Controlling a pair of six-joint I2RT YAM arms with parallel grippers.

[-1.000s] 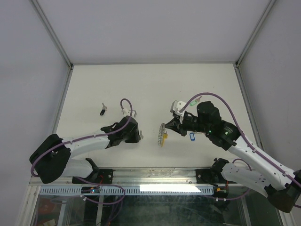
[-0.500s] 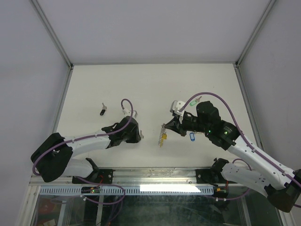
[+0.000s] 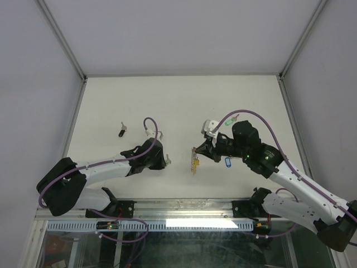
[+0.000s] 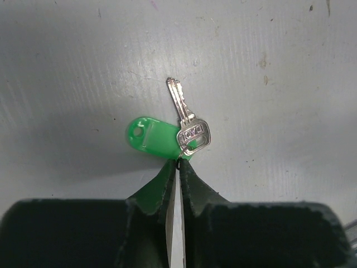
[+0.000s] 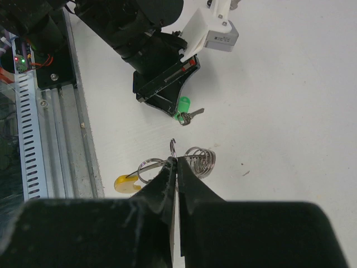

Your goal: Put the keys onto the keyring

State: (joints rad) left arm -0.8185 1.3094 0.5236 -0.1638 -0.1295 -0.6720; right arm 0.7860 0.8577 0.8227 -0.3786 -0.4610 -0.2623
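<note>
A silver key point(image 4: 187, 120) with a green tag point(image 4: 148, 135) lies on the white table just ahead of my left gripper point(image 4: 178, 163). Its jaws are pressed together on the small wire loop at the tag's edge. In the right wrist view the same green tag point(image 5: 184, 104) shows at the left gripper's tip. My right gripper point(image 5: 175, 162) is shut on the keyring point(image 5: 201, 159), a silvery coil with a yellow segment point(image 5: 125, 183), held above the table. From above, the keyring point(image 3: 194, 159) hangs between the two grippers.
A black-tagged key point(image 3: 122, 131) lies at the left of the table. A blue-tagged key point(image 3: 227, 161) lies under the right arm, and another green-tagged key point(image 3: 230, 119) sits behind it. The metal frame rail point(image 5: 50, 128) runs along the near edge.
My left gripper's jaws have closed onto the green-tagged key's loop. The right gripper has held the keyring almost still, the ring shifting slightly.
</note>
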